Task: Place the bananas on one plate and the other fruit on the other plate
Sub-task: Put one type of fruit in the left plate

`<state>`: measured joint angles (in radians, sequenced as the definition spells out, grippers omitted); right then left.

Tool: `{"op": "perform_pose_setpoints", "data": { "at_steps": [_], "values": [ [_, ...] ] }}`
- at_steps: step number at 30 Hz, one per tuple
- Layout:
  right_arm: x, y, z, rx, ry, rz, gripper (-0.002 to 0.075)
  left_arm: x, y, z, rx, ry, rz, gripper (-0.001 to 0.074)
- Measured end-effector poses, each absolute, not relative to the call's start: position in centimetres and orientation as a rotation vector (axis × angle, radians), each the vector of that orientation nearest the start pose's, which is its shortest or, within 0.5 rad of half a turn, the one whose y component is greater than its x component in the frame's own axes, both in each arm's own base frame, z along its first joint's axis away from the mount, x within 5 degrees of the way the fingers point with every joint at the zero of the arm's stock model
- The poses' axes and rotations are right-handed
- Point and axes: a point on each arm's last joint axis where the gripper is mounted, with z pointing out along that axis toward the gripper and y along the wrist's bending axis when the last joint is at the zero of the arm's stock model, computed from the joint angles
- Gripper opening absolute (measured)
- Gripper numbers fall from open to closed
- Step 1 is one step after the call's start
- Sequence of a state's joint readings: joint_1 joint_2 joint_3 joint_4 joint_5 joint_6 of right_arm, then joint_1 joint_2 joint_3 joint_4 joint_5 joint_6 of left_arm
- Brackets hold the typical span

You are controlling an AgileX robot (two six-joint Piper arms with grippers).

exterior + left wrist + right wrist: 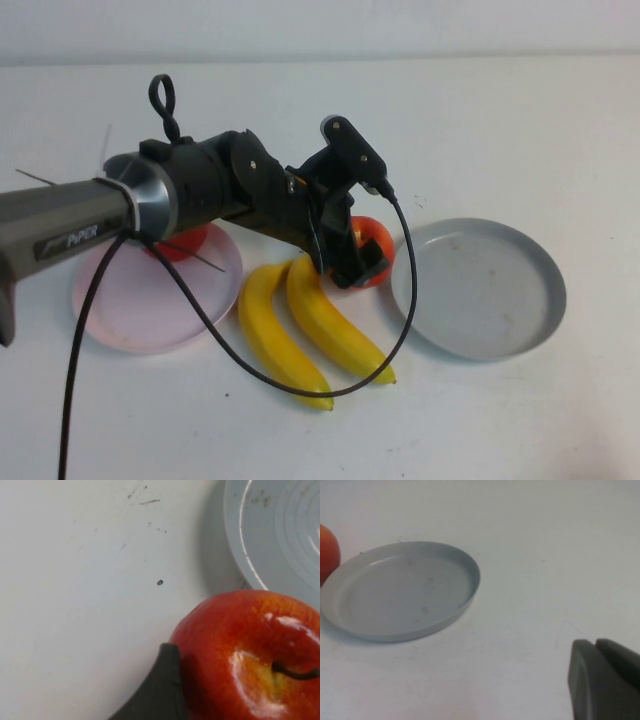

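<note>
Two yellow bananas (275,335) (335,325) lie side by side on the table between the plates. One red apple (185,243) rests on the pale pink plate (130,310), partly hidden by my left arm. The second red apple (378,238) (250,650) sits on the table beside the grey plate (480,290) (280,530). My left gripper (360,262) is lowered over this apple, open, with one dark finger (162,690) against its side. My right gripper (596,647) is shut and holds nothing. It hovers over bare table near the grey plate (400,595).
The left arm and its black cable (400,300) loop over the bananas and the pink plate. The grey plate holds nothing. White tabletop lies on all sides.
</note>
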<state>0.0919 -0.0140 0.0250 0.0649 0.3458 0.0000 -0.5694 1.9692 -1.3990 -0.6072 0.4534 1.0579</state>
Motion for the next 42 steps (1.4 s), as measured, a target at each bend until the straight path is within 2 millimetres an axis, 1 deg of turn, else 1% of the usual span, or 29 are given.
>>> {"op": "perform_pose_setpoints", "data": {
  "at_steps": [3,7,12,14,16,17,20,22,23,25,29,30,31,34,36,39,42],
  "values": [
    [5.3,0.7,17.4,-0.044,1.841,0.127,-0.0017,35.5,-25.4,20.3,1.328,2.031,-0.342,0.0656],
    [5.3,0.7,17.4,-0.044,1.841,0.127,-0.0017,35.5,-25.4,20.2,1.327,2.031,-0.34,0.058],
    [5.3,0.7,17.4,-0.044,1.841,0.127,-0.0017,35.5,-25.4,20.2,1.327,2.031,-0.34,0.0578],
    [5.3,0.7,17.4,-0.044,1.841,0.127,-0.0017,35.5,-25.4,20.5,1.325,2.024,-0.34,0.0578],
    [5.3,0.7,17.4,-0.044,1.841,0.127,-0.0017,35.2,-25.3,21.5,1.321,2.002,-0.335,0.0578],
    [5.3,0.7,17.4,-0.044,1.841,0.127,-0.0017,35.0,-25.3,22.4,1.304,1.991,-0.342,0.0578],
    [5.3,0.7,17.4,-0.044,1.841,0.127,-0.0017,34.1,-24.8,25.7,1.179,1.994,-0.395,0.0578],
    [5.3,0.7,17.4,-0.044,1.841,0.127,-0.0017,33.0,-24.2,27.6,1.076,2.018,-0.445,0.0578],
    [5.3,0.7,17.4,-0.044,1.841,0.127,-0.0017,32.3,-23.8,28.2,1.04,2.029,-0.461,0.0578],
    [5.3,0.7,17.4,-0.044,1.841,0.127,-0.0017,31.0,-22.4,28.2,0.992,2.074,-0.475,0.0578],
    [5.3,0.7,17.4,-0.044,1.841,0.127,-0.0017,28.5,-18.6,26.7,0.858,2.214,-0.487,0.0578],
    [5.3,0.7,17.4,-0.044,1.841,0.127,-0.0017,28.1,-17.8,26.6,0.832,2.23,-0.482,0.0578],
    [5.3,0.7,17.4,-0.044,1.841,0.127,-0.0017,27.4,-16.5,26.2,0.792,2.266,-0.473,0.0578],
    [5.3,0.7,17.4,-0.044,1.841,0.127,-0.0017,26.3,-13.9,25.4,0.721,2.313,-0.432,0.0578],
    [5.3,0.7,17.4,-0.044,1.841,0.127,-0.0017,26.2,-12.0,25.1,0.643,2.331,-0.395,0.0578],
    [5.3,0.7,17.4,-0.044,1.841,0.127,-0.0017,26.8,-9.6,24.5,0.533,2.362,-0.348,0.0578],
    [5.3,0.7,17.4,-0.044,1.841,0.127,-0.0017,27.7,-8.2,23.9,0.458,2.36,-0.301,0.0578]
  ]
}}
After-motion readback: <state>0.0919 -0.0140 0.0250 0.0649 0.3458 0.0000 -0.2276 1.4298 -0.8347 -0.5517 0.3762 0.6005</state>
